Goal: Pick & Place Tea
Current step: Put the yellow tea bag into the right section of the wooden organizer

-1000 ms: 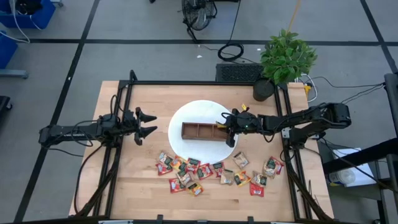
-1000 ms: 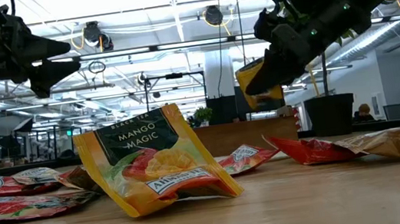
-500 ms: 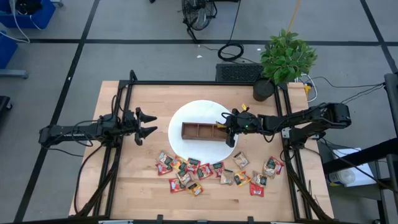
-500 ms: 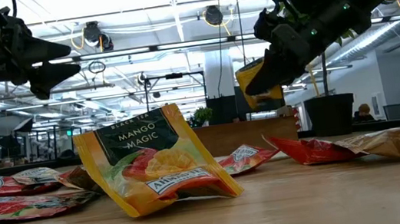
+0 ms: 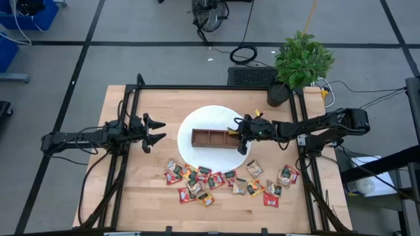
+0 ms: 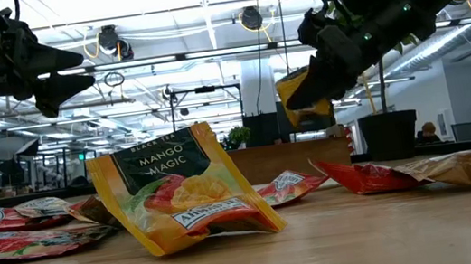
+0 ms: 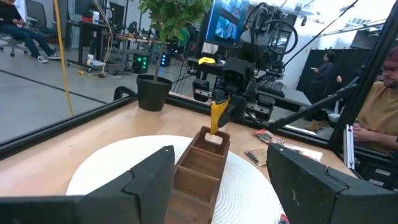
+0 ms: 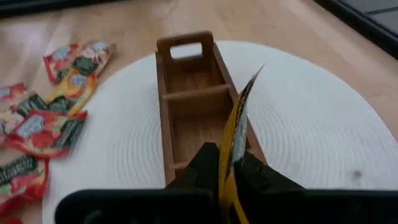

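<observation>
The right pincer (image 5: 237, 133) is closed on 1 yellow sachet (image 8: 238, 132), which hangs on its edge between the fingers, just above the end compartment of the wooden tray (image 5: 213, 139) nearest to that arm. Against the pictures of 1 second ago almost nothing has moved. In the low view the sachet (image 6: 302, 94) and the pincer (image 6: 308, 95) sit only a little higher and more tilted; from above the arm looks the same. I judge that the arm is pausing or making a fine adjustment over the tray, so the release is not yet done and this sachet does not count as placed.

The tray lies on the round white mat (image 5: 197, 121) in the middle of the tabletop (image 5: 131, 190), and all 3 compartments that I can see look empty. The other sachets (image 5: 223, 180) lie scattered on the tabletop near its front edge, well apart from the tray, so most of the task is left.

The left pincer (image 5: 157, 129) waits open and empty at the left side of the mat, pointing to the tray.
</observation>
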